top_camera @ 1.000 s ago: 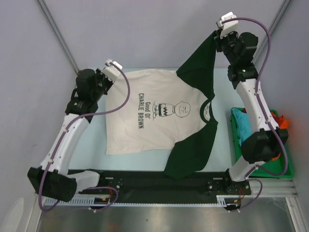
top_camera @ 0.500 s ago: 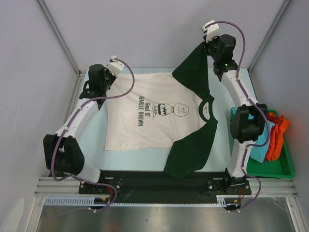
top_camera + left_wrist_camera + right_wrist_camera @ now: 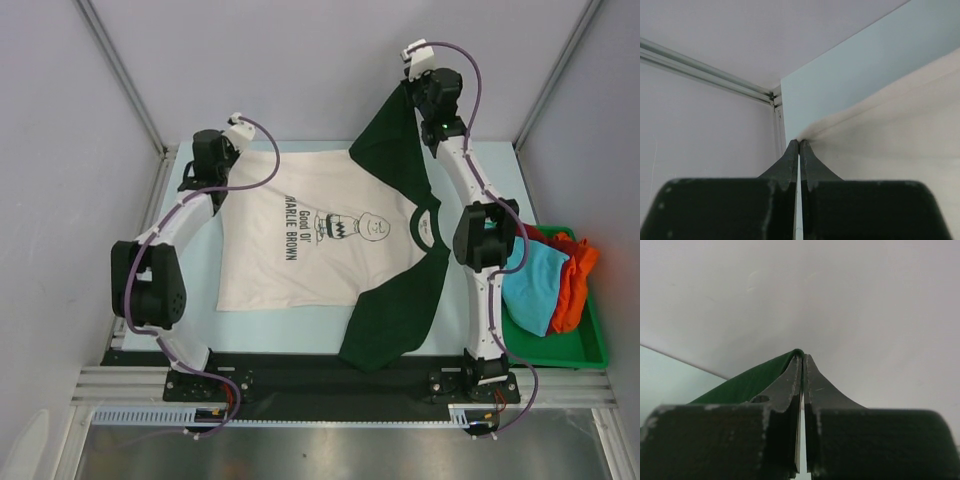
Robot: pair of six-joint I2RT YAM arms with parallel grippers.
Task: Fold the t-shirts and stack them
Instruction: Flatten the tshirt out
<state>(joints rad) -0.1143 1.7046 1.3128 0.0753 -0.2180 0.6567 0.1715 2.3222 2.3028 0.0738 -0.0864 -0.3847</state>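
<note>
A cream-white t-shirt (image 3: pixel 300 240) with dark lettering and a cartoon face lies spread on the pale table with its far-left corner lifted, collar to the right. Dark green cloth (image 3: pixel 395 305) spreads from its collar end; one part lies toward the near edge. The other green part (image 3: pixel 392 150) is lifted to the back. My right gripper (image 3: pixel 409 92) is shut on its tip, and the green edge shows pinched in the right wrist view (image 3: pixel 802 356). My left gripper (image 3: pixel 226 166) is shut on the cream shirt's far-left corner, seen pinched in the left wrist view (image 3: pixel 799 142).
A green bin (image 3: pixel 590 352) at the right edge holds turquoise (image 3: pixel 535 285) and orange (image 3: pixel 575 275) cloths. Grey walls with metal rails enclose the back and sides. A black rail (image 3: pixel 300 375) with the arm bases runs along the near edge.
My right gripper has moved left along the back wall with the green cloth still in it. My left gripper has shifted slightly toward the back with the cream corner. Both arms' elbows swung inward.
</note>
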